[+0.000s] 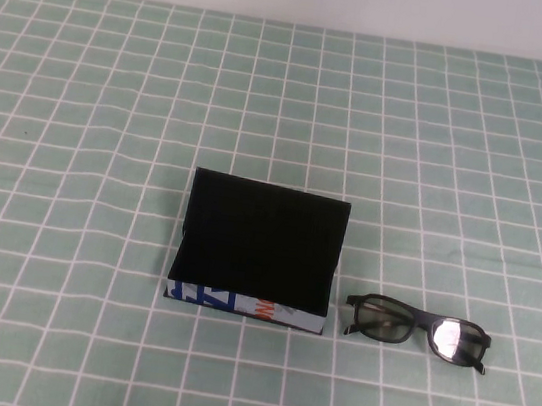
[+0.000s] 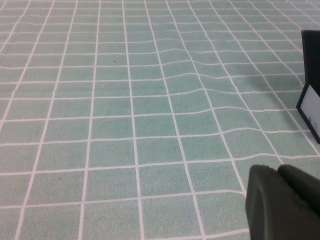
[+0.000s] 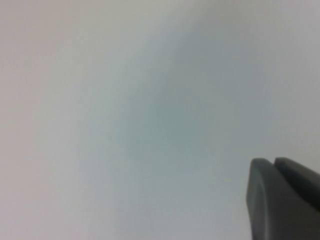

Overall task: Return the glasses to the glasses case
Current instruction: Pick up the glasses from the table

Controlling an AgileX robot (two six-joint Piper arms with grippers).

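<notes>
glasses [image 1: 416,330] beside open glasses case [image 1: 256,253] - left hand [image 2: 282,202], right hand [image 3: 282,197] off-table, grip unclear

I can't read any text, number or brand anywhere. The glasses case [image 1: 256,251] carries blue and orange print on its white front side, but I can't make out any letters there. From the left wrist camera I see only a plain white patch on the case's edge. The glasses [image 1: 417,330] show no marking I can read.
</notes>
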